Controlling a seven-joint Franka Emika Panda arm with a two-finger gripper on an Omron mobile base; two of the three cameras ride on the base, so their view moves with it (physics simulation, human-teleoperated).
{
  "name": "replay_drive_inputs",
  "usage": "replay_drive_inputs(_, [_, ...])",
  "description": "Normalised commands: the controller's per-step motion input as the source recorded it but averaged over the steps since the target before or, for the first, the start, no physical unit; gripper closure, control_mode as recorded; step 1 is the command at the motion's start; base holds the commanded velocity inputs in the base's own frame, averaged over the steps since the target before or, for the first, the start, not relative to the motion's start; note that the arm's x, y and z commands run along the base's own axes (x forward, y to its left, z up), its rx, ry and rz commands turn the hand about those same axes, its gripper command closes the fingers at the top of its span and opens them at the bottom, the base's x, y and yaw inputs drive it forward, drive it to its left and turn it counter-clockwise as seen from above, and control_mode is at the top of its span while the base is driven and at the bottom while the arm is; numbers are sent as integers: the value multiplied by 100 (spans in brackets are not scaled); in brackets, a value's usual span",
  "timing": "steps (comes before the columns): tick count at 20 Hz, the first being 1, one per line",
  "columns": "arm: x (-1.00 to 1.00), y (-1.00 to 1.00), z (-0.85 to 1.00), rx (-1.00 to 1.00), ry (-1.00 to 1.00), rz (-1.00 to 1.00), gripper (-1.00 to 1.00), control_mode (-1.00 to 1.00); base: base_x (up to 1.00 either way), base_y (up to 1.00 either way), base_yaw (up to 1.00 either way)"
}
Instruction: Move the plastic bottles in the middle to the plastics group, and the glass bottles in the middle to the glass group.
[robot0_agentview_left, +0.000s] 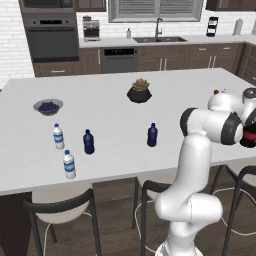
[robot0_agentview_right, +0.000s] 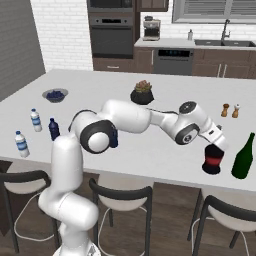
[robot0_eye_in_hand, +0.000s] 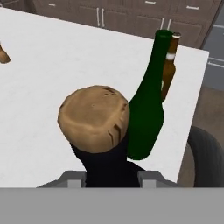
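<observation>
Black bottle (robot0_agentview_right: 212, 162) | upright, cap up | claw (robot0_agentview_right: 215, 145) clamped on neck

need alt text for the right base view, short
The white arm reaches right across the island, its gripper shut on the neck of a squat black bottle with a red band, beside a green bottle. At far left stand two water bottles and a navy bottle, near a blueberry bowl.
</observation>
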Motion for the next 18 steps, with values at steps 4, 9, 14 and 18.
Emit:
replay_drive_inputs(4, [0, -32, 0, 0, 0, -1, 100, -100, 0, 0, 0])
replay_drive_inputs(9, [0, 0, -9, 0, 0, 0, 100, -100, 0, 0, 0])
replay_drive_inputs(14, [0, -14, -22, 0, 0, 0, 100, -100, 0, 0, 0])
replay_drive_inputs(18, [6, -13, -21, 0, 0, 0, 100, -100, 0, 0, 0])
